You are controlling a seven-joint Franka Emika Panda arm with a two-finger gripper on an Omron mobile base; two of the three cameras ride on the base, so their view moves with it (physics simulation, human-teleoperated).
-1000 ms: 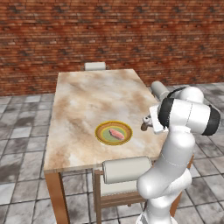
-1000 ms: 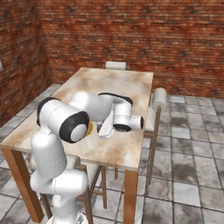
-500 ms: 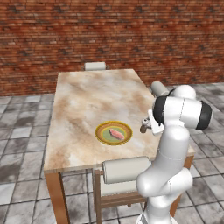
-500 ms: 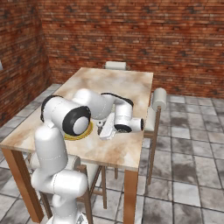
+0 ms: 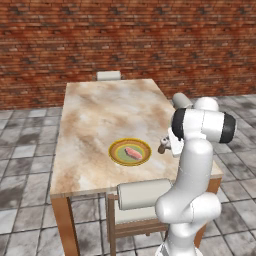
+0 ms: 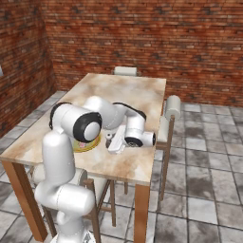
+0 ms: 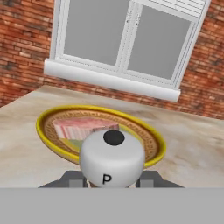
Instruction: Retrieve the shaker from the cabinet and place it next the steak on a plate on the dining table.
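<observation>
1 beige-brown marbled stone dining table [image 5: 100, 115] | 1 round olive-and-yellow plate [image 5: 116, 153] | 1 pinkish-red steak [image 5: 133, 153] | 1 dark brown white-capped shaker [image 7: 113, 158] | 3 pale cushioned wooden chairs [image 5: 142, 194] | 1 white-framed window [image 7: 127, 43]

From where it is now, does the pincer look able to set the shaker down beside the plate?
Probably yes: the pincer holds the shaker just off the plate, with bare table around.
</observation>
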